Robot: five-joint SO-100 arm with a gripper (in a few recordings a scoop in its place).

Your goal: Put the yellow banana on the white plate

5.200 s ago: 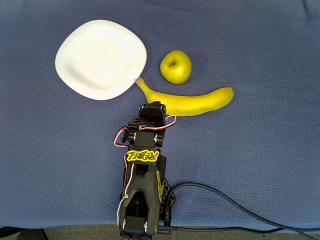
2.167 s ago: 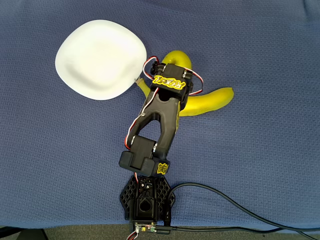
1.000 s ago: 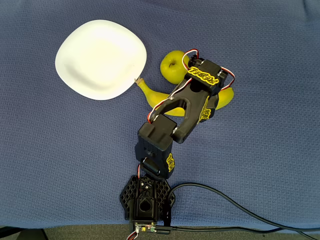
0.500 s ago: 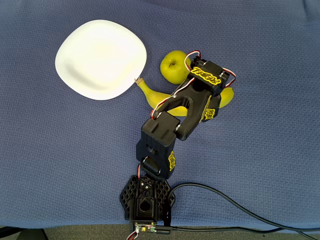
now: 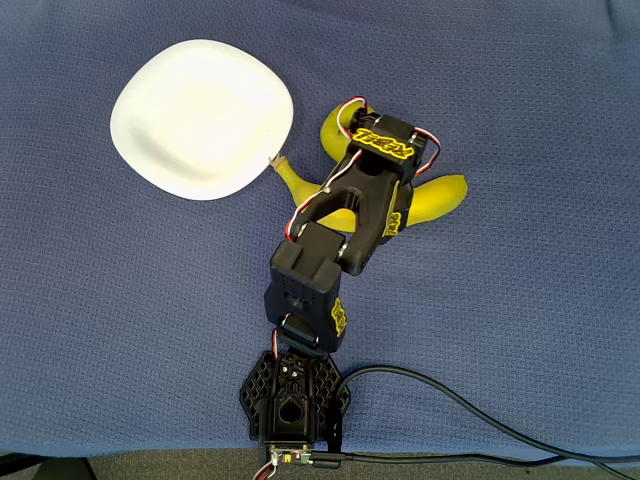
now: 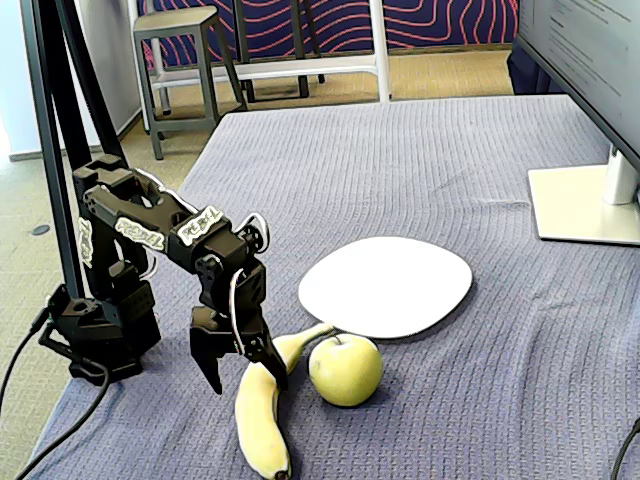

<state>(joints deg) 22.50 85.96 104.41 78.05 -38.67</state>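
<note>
Banana [image 6: 262,415] lies flat on the blue cloth [image 6: 420,160], not on the plate [image 6: 386,285]. In the overhead view the banana [image 5: 435,195] stretches from its brown stem tip, which touches the plate [image 5: 200,118] rim at about five o'clock of the plate, away toward three o'clock of the picture, with its middle hidden under the black arm [image 5: 340,235]. An apple [image 5: 332,132] sits just beside the banana at its twelve o'clock side, partly covered by the arm's wrist, and near the plate at the plate's three o'clock.

In the fixed view the gripper [image 6: 243,368] points down over the banana's upper part, fingers spread apart: one finger hangs off the banana toward nine o'clock, the other comes down at the banana's edge on the apple's [image 6: 346,369] side. The fingers straddle the fruit without closing on it; whether either tip touches the peel cannot be told. The apple there sits at three o'clock of the banana, just beside it, with the plate behind both at about one o'clock.
</note>
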